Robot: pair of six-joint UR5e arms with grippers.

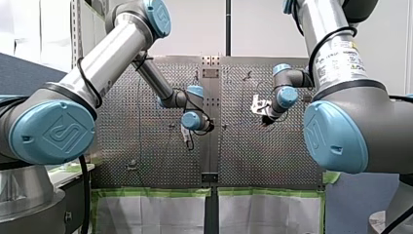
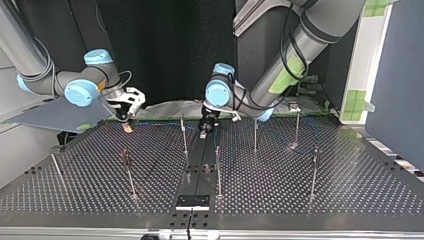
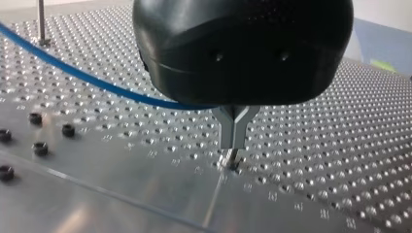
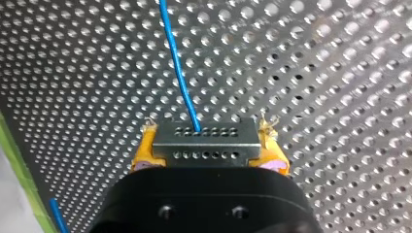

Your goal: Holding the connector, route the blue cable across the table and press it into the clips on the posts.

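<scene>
In the right wrist view my right gripper (image 4: 209, 145) has its yellow pads (image 4: 145, 153) shut on a grey metal connector (image 4: 206, 141). The blue cable (image 4: 177, 68) leaves the connector and runs ahead over the perforated table. At the top view's left, my right gripper (image 2: 128, 123) holds the connector just above the table's far edge. My left gripper (image 3: 232, 148) has metal fingers pressed together, their tip held above the plate. The blue cable (image 3: 87, 77) runs in under its black body to the root of the fingers; whether it is pinched there is hidden. In the top view my left gripper (image 2: 204, 131) stands mid-table.
Several thin upright posts stand on the table (image 2: 300, 200), among them one (image 2: 184, 134) beside my left gripper, one (image 2: 255, 135) and one (image 2: 218, 172). A black plate (image 2: 192, 201) lies at the near edge. Screw heads (image 3: 68, 130) sit beside my left gripper.
</scene>
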